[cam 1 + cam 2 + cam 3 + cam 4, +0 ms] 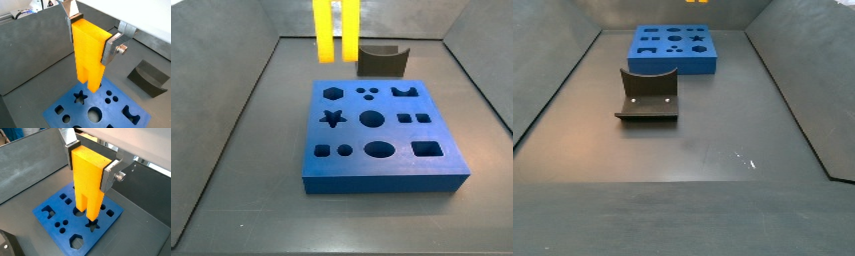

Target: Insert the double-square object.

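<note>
You have the tool [90, 169] clamped on the solid upper block of the double-square object [88, 184], one silver finger [111, 174] flat on each opposite face. The piece hangs upright below the tool, prongs down, above the blue board [63, 220] on the counter [687, 150]. Expect a light, rigid, smooth plastic part; it may slip or tilt under side load. Keep the grip high on the block, leaving both prongs free.

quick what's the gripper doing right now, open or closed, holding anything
Gripper: closed on the double-square object, jaws clamped on its solid upper block, prongs pointing down, held in the air above the blue board.
</note>
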Tool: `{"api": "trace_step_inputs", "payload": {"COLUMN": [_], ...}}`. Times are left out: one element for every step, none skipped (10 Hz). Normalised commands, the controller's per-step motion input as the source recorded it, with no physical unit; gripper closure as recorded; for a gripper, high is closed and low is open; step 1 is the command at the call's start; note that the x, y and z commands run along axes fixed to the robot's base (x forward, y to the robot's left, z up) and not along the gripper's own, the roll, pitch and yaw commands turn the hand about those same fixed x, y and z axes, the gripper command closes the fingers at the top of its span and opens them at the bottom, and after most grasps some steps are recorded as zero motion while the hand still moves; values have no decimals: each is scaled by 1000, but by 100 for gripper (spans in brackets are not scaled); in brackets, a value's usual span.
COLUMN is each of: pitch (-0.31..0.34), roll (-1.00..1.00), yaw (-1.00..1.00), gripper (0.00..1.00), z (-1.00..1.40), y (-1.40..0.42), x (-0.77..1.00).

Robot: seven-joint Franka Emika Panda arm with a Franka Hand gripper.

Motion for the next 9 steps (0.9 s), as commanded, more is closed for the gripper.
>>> {"api": "trace_step_inputs", "payload": {"pitch": [0,11,57,81,77,47,0,0,0], "roll": [0,0,-39,-91,-104,-71,-4,26,61], "yaw": [0,0,0,-6,-14,0,0,0,46], "gripper": [100,100,100,100,100,100,100,100,100], "z": [0,-66,-51,-26,-9,-97,-149,-126,-91], "y": [34,-146,-326,-343,-377,-317,-77,0,37], "x": [0,431,737,903,957,1000,986,1000,1000]}}
